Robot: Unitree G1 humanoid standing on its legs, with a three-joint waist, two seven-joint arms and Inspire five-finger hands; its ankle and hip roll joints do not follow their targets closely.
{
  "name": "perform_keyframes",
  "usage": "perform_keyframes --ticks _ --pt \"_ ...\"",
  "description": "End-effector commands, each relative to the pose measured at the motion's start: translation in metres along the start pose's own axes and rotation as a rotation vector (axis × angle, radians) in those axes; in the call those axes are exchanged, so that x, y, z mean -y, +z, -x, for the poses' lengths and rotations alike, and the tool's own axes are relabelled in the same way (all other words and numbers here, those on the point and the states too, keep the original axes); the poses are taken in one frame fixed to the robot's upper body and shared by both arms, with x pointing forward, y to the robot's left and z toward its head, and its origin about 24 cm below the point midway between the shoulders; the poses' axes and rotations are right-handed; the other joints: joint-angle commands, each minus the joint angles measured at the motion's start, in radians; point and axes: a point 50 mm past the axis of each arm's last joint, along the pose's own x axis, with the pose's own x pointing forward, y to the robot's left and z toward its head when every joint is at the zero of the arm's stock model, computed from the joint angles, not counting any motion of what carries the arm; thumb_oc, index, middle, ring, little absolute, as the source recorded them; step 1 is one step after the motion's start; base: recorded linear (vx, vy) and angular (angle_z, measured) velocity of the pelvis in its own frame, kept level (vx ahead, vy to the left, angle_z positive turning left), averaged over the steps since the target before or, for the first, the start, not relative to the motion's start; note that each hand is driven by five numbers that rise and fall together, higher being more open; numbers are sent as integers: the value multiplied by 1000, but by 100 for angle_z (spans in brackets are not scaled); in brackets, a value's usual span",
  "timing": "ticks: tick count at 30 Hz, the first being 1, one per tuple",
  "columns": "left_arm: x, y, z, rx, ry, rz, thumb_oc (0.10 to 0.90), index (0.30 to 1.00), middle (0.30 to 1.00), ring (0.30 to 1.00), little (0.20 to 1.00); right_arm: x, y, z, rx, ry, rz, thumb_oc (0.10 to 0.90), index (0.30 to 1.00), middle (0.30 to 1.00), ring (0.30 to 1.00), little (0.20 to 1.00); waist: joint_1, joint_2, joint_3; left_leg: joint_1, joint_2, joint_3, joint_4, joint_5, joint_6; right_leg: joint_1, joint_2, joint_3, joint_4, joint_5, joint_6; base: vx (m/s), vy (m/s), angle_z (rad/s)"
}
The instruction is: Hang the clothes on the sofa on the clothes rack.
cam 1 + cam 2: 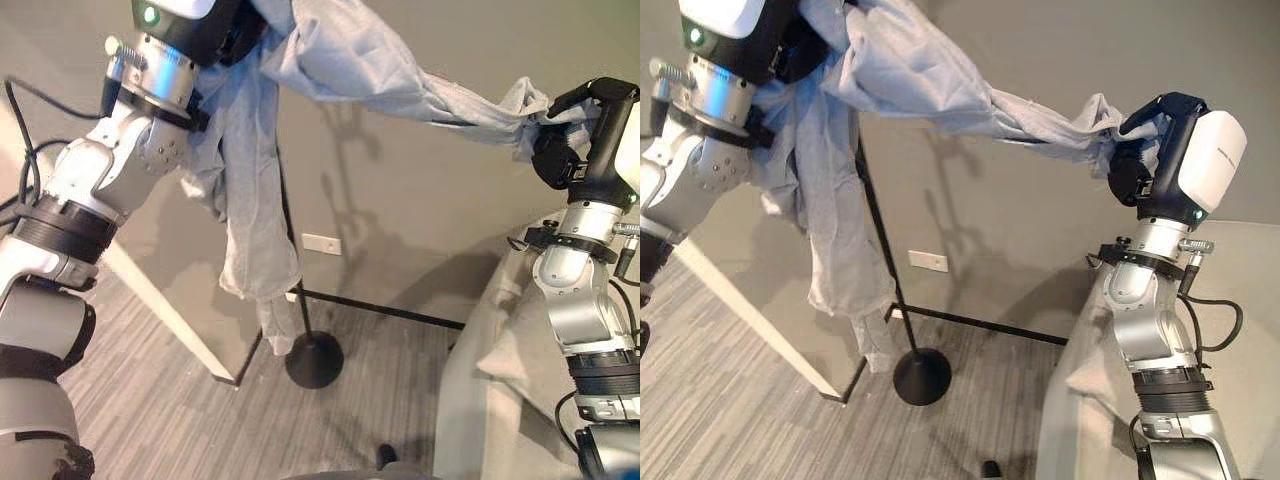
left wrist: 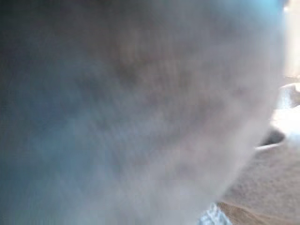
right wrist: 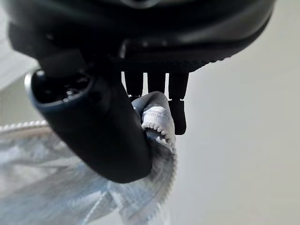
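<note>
Nearest the camera, the left arm rises at the left side, and its hand (image 1: 235, 35) is buried in the upper bunch of the grey garment (image 1: 330, 55); cloth covers its wrist camera, so I cannot tell whether those fingers are curled or straight. It is held high, probably to carry the bulk of the cloth up level with the top of the rack. Below it the garment's body hangs in a long fold in front of the thin black rack pole (image 1: 880, 250), which drops to the round base (image 1: 314, 360) on the wood floor; whether any cloth already rests on the rack I cannot tell, as its top is out of sight. Rightward, one end of the garment stretches nearly taut across the grey wall to the right hand (image 1: 1140, 160), which pinches its hem between thumb and fingers, seemingly to keep the cloth spread. Under that arm lies the pale sofa (image 1: 490, 370).
</note>
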Motion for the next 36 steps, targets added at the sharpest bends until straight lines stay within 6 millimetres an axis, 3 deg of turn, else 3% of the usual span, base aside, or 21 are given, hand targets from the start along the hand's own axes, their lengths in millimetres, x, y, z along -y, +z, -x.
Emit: perform_keyframes --ticks 1,8,11,12,13,15,16,17,18,19,20,21,22,25,27,29,31,36 --pt "-43 -26 -25 -68 131 -75 400 300 300 300 300 25 22 -15 195 -66 -26 400 300 300 300 300 37 -29 -96 10 54 18 29 -8 -26 -42 -72 39 37 -31 141 141 -119 -2" --pt "-36 -47 7 -82 -33 -167 400 300 300 300 300 28 13 3 234 53 8 400 300 300 300 300 17 0 -109 27 105 48 21 70 -68 -24 -20 49 12 -64 118 125 -96 0" --pt "-42 -58 20 -105 -61 -211 400 300 300 300 300 31 12 7 242 73 -7 400 300 300 300 300 18 5 -111 27 124 56 39 105 -80 -21 5 54 9 -77 106 88 -78 -12" --pt "-53 -66 27 -134 -47 -238 400 300 300 300 300 35 10 6 236 62 -20 400 300 300 300 300 29 0 -108 11 141 54 107 146 -84 -10 22 55 4 -91 92 84 -101 -14" --pt "-53 -67 29 -137 -46 -238 400 300 300 300 300 36 11 6 238 63 -21 400 300 300 300 300 28 1 -107 7 142 53 115 144 -85 -11 23 56 4 -90 91 70 -102 -27" --pt "-68 -71 31 -155 2 -259 400 300 300 300 300 40 11 4 235 40 -34 400 300 300 300 300 47 -17 -95 -31 144 36 212 192 -79 10 34 61 4 -102 72 27 -73 -30" --pt "-68 -71 32 -157 4 -259 400 300 300 300 300 40 11 3 237 39 -34 400 300 300 300 300 46 -18 -92 -38 143 33 224 189 -80 10 33 60 4 -101 70 53 -140 -22" --pt "-88 -76 34 -181 72 -296 400 300 300 300 300 46 12 -1 238 1 -36 400 300 300 300 300 78 -55 -69 -97 131 -6 357 239 -65 37 36 70 4 -110 46 33 -164 -20" --pt "-98 -78 37 -198 122 -299 400 300 300 300 300 51 11 -6 237 -29 -19 400 300 300 300 300 103 -85 -47 -157 122 -32 459 247 -46 64 24 64 4 -121 34 49 -165 -27" --pt "-105 -79 39 -216 159 -293 400 300 300 300 300 53 9 -10 227 -42 -9 400 300 300 300 300 109 -95 -32 -198 117 -35 485 224 -32 76 14 61 4 -128 33 19 -82 -25" --pt "-111 -80 38 -220 186 -304 400 300 300 300 300 53 8 -11 221 -50 -8 400 300 300 300 300 115 -100 -26 -228 110 -32 476 196 -24 84 11 62 4 -132 33 87 35 16" --pt "-126 -86 36 -229 220 -363 400 300 300 300 300 56 10 -16 228 -78 -19 400 300 300 300 300 126 -103 -18 -270 83 -17 408 85 -5 94 -4 74 4 -144 48 130 133 43" --pt "-134 -90 35 -249 250 -375 400 300 300 300 300 54 12 -18 227 -101 -42 400 300 300 300 300 150 -94 -9 -328 61 -25 268 79 -9 111 -3 79 4 -157 57 153 203 53" --pt "-135 -90 34 -256 276 -358 400 300 300 300 300 50 15 -19 228 -112 -67 400 300 300 300 300 186 -84 -1 -382 28 -64 100 162 -19 136 6 94 4 -176 56 81 94 21" --pt "-131 -89 33 -253 258 -348 400 300 300 300 300 48 15 -19 224 -96 -63 400 300 300 300 300 188 -74 1 -377 12 -72 22 197 -27 158 12 100 4 -188 53 110 115 17" --pt "-122 -87 32 -239 221 -339 400 300 300 300 300 42 16 -15 226 -67 -60 400 300 300 300 300 183 -60 -12 -356 9 -77 15 198 -30 176 5 105 5 -197 63 173 217 -34" --pt "-99 -84 34 -233 138 -287 400 300 300 300 300 38 11 -5 198 -30 -29 400 300 300 300 300 174 -57 -54 -308 -9 -53 8 187 -14 191 -37 109 17 -200 85 262 352 -37" --pt "-78 -78 36 -239 88 -206 400 300 300 300 300 37 10 -10 172 -55 -12 400 300 300 300 300 170 -65 -77 -267 -33 -15 6 150 12 185 -79 132 49 -213 104 109 164 -37"
